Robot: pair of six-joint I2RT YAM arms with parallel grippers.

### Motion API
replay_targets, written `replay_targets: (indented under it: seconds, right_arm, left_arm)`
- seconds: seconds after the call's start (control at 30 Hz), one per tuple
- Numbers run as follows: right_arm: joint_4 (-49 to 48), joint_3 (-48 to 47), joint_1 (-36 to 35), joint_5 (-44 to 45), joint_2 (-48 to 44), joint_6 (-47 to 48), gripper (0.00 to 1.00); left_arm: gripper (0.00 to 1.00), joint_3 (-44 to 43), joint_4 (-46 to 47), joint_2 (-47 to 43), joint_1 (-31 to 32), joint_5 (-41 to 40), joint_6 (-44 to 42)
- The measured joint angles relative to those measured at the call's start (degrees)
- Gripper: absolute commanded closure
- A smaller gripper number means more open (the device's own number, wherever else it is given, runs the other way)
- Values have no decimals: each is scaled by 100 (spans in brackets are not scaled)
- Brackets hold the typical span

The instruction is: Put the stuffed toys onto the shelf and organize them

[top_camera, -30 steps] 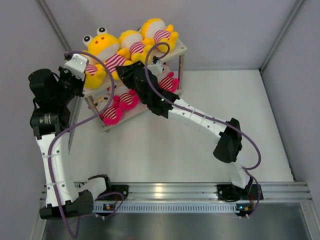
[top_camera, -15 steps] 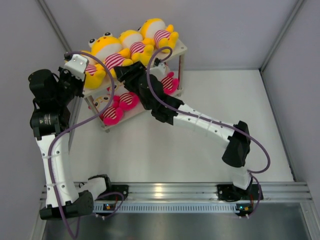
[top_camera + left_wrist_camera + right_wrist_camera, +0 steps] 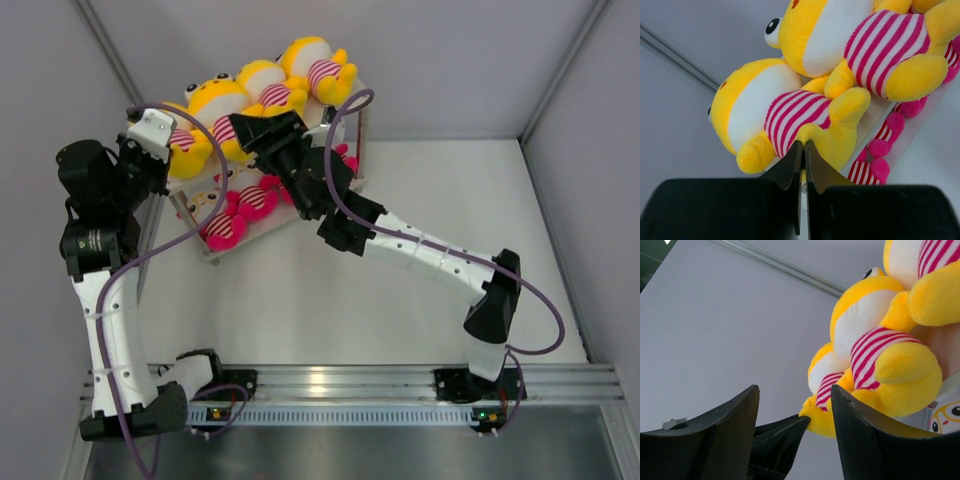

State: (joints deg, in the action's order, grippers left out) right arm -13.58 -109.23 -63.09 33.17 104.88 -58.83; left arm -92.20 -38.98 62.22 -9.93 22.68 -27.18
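The shelf [image 3: 358, 97] stands at the back left. Several yellow stuffed toys [image 3: 215, 100] crowd its top board, and pink ones [image 3: 235, 208] lie on the lower board. My left gripper [image 3: 170, 150] is at the shelf's left end, shut on the foot of the leftmost yellow toy [image 3: 775, 115]; its jaws [image 3: 804, 145] pinch the yellow leg. A second yellow toy [image 3: 855, 40] lies against it. My right gripper [image 3: 250, 130] hovers open at the top tier's front, its fingers [image 3: 865, 435] empty and apart beside the yellow toys [image 3: 865, 320].
Grey enclosure walls close in behind and left of the shelf. In the right wrist view my left gripper's dark fingers [image 3: 780, 435] show between my right jaws. Pink toys [image 3: 885, 150] lie below the top board. The white table [image 3: 420, 200] spreads right of the shelf.
My right arm has risen at the top tier's front. The big-eyed yellow toy's head has sunk down and right against the others. My left arm has held still.
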Motion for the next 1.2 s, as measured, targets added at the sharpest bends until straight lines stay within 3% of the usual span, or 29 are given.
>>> replay_targets:
  seconds: [0.2,0.4,0.53,0.6,1.2]
  right_arm:
    - [-26,455,33,-48,-39,-179,44]
    - [-37,1355,31,-138,-396,-35,54]
    - [-81,1521,42,-177,-544,26,75]
    - [-131,1521,66,-205,-546,0,79]
    - [170,640,254,-439,348,-315,83]
  left_arm:
    - [95,42,-2,-98,-2,20,48]
    - [95,52,-2,-122,0,22,61]
    - [95,55,-2,-122,0,20,90]
    - [95,55,-2,-125,0,20,111]
    - [95,61,-2,-136,0,20,153]
